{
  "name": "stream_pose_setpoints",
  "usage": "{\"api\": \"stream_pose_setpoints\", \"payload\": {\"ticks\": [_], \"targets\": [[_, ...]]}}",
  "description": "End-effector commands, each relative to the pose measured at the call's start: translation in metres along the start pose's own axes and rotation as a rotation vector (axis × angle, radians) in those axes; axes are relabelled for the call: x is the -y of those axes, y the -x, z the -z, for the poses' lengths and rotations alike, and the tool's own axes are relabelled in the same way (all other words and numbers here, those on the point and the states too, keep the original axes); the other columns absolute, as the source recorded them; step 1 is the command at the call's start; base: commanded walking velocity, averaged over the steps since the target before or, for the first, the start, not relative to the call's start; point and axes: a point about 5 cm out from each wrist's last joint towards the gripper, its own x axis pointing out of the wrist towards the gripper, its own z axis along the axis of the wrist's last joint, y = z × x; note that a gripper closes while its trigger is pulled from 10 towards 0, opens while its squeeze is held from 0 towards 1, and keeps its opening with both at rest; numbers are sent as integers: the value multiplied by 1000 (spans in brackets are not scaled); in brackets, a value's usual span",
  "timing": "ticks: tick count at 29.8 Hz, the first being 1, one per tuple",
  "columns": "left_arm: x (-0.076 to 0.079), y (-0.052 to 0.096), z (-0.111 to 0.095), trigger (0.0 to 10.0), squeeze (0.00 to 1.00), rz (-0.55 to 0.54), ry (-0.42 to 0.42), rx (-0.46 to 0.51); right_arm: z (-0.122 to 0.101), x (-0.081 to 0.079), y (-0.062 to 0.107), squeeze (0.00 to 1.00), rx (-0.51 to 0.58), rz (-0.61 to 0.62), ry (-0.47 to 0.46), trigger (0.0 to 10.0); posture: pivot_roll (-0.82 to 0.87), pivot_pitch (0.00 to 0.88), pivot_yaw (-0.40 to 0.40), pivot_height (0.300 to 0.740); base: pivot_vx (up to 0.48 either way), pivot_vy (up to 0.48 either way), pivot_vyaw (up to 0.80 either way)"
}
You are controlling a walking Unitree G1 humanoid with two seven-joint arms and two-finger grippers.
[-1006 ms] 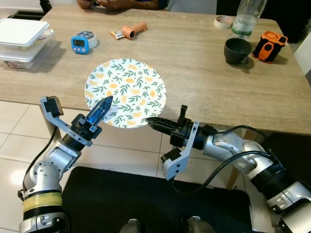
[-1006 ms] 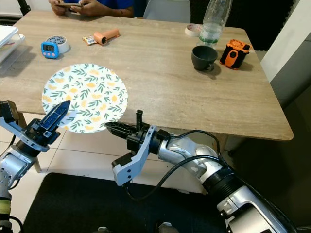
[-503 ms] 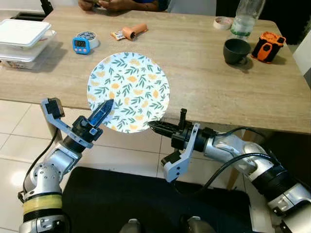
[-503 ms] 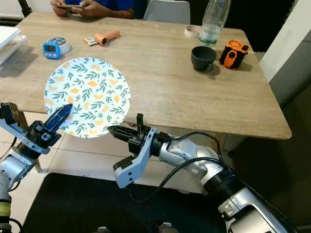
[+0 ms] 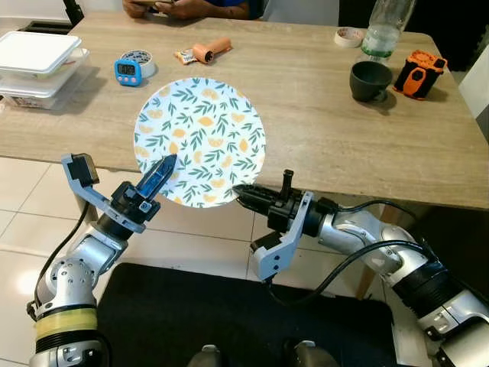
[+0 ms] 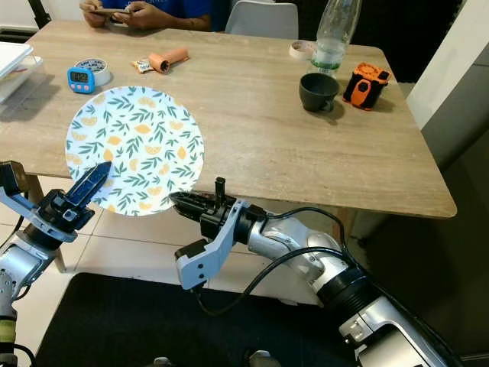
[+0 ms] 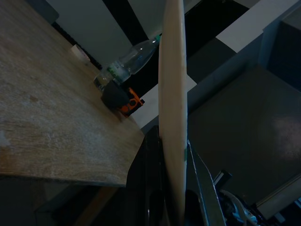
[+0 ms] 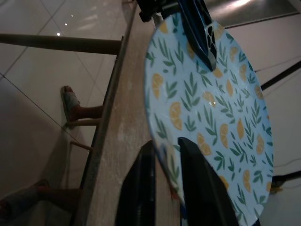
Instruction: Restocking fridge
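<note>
We hold the patterned plate (image 5: pixel 200 140) at the table (image 5: pixel 344 130) edge, left gripper (image 5: pixel 159 173) clamped on its rim, right gripper open around it; we should lift evenly, keeping it level.

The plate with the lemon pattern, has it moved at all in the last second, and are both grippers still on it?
The plate has only tipped a little. The left gripper still pinches its near rim, which overhangs the table edge; the right gripper's fingers are open around the rim. The timer, cup and bottle sit where they were.
</note>
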Motion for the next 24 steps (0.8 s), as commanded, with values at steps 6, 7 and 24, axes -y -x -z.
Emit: {"api": "stream_pose_setpoints", "payload": {"ticks": [6, 7, 24], "targets": [[-3, 4, 14, 0, 0, -32, 36, -27, 10, 12, 3, 1000, -75, 85, -11, 10000, -83, 187, 5, 740, 0, 0, 0], [-3, 4, 14, 0, 0, -32, 37, -27, 12, 14, 4, 1000, -89, 96, -4, 10000, -83, 187, 5, 740, 0, 0, 0], [3, -6, 26, 0, 0, 10, 154, 59, 8, -11, 1, 0, -131, 126, 66, 10000, -75, 187, 9, 740, 0, 0, 0]]}}
